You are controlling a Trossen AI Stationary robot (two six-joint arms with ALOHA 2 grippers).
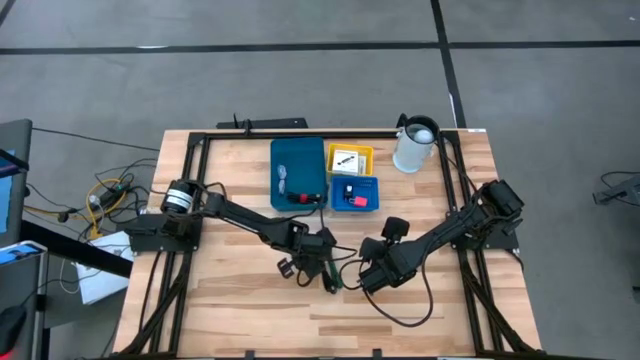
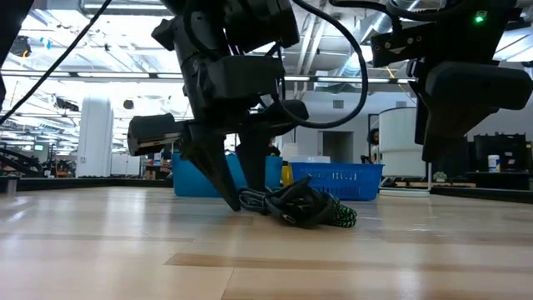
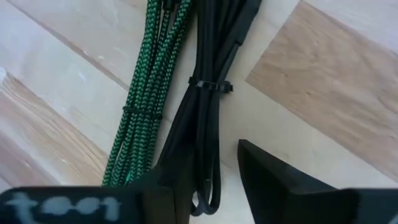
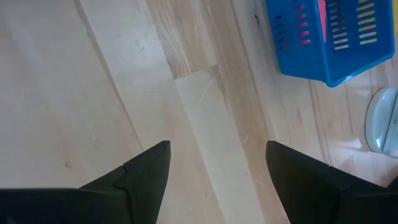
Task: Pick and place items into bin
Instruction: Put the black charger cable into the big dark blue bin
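Trays (image 1: 298, 160) holding small items, left end effector (image 3: 211, 186) closing around cable bundle (image 3: 186, 93), right end effector (image 4: 217, 168) spread.

Cable bundle (image 3: 186, 118) cut off at one end by the left wrist picture's edge, its near loop partly hidden behind the left hand (image 3: 214, 186). Unclear whether the fingers (image 3: 273, 180) press the cables or only straddle them. Small contents of the teal tray (image 1: 298, 172) and yellow tray (image 1: 350, 158) too tiny to identify from above. Bright blue tray (image 4: 323, 37) cropped in the right wrist picture; white jug (image 4: 382, 127) barely showing at the edge.
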